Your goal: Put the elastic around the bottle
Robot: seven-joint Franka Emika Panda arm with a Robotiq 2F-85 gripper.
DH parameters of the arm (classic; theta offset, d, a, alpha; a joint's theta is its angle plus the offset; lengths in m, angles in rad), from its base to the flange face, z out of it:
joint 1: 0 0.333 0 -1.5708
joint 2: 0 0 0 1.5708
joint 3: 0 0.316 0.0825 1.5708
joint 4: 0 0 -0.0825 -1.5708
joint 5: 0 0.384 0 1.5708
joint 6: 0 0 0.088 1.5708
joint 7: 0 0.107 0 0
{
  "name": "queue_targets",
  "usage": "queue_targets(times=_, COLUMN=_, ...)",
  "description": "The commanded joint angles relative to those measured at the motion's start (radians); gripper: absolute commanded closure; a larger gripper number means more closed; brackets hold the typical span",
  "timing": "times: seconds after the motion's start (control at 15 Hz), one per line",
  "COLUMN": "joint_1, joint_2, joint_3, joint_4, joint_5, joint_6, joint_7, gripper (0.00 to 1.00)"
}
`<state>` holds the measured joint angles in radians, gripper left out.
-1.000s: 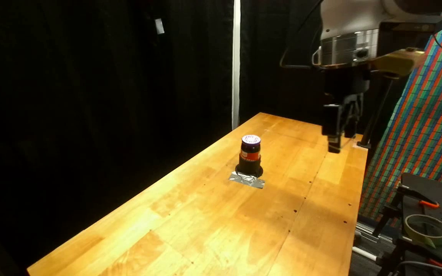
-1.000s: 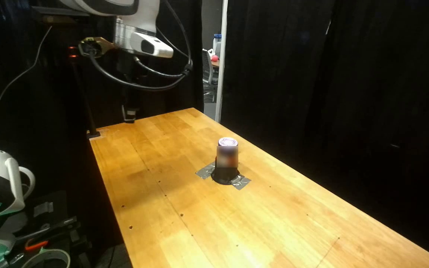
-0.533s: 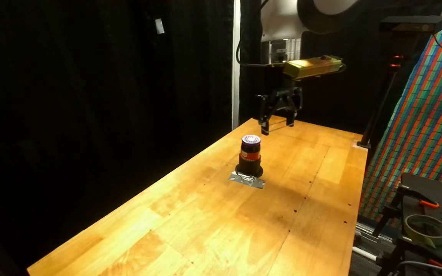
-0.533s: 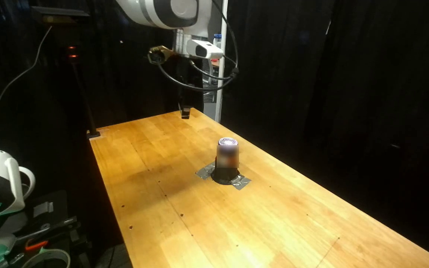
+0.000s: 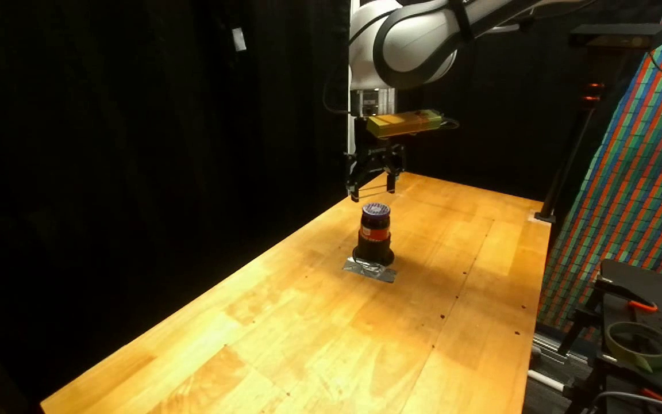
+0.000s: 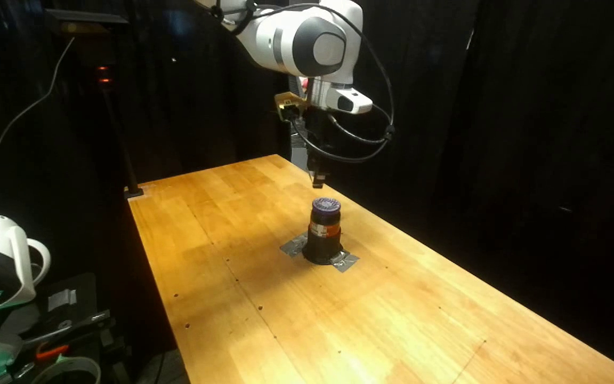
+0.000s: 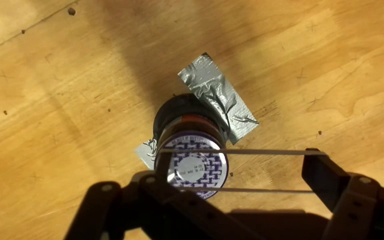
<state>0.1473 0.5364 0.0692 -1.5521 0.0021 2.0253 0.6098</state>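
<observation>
The bottle (image 5: pixel 376 221) stands upright in a black holder (image 5: pixel 373 252) on the table. It is small and dark with an orange-red band and a purple-and-white lid; it also shows in the other exterior frame (image 6: pixel 326 213) and the wrist view (image 7: pixel 193 170). My gripper (image 5: pixel 373 195) is open above the bottle, apart from it. The light elastic (image 7: pixel 262 152) is stretched around both fingers as two parallel strands. In the wrist view my gripper (image 7: pixel 238 170) is off-centre: the left finger overlaps the lid's left part, and the right finger is over bare wood.
Silver tape strips (image 7: pixel 218 96) fix the holder to the wooden table (image 5: pixel 331 322). A dark pole (image 5: pixel 564 149) stands at the table's far corner. Beside the table is a black side shelf with a tape roll (image 5: pixel 638 345). Black curtains hang behind.
The arm has swung across the table toward the bottle and come lower, still carrying the stretched elastic on its open fingers. The bottle and holder have not moved.
</observation>
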Motion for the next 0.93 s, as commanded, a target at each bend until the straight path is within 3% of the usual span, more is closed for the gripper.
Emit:
queue_targets(times=0.0, joint_1=0.005, joint_2=0.077, joint_3=-0.044, joint_4=0.108, joint_5=-0.003, joint_6=-0.055, joint_7=-0.050, gripper=0.00)
queue_targets(times=0.33, joint_1=-0.016, joint_2=0.135, joint_3=-0.067, joint_4=0.155, joint_5=0.020, joint_6=-0.121, joint_7=-0.129, gripper=0.00)
queue_targets(times=0.87, joint_1=-0.013, joint_2=0.245, joint_3=-0.046, joint_4=0.262, joint_5=0.094, joint_6=-0.113, joint_7=-0.152, gripper=0.00)
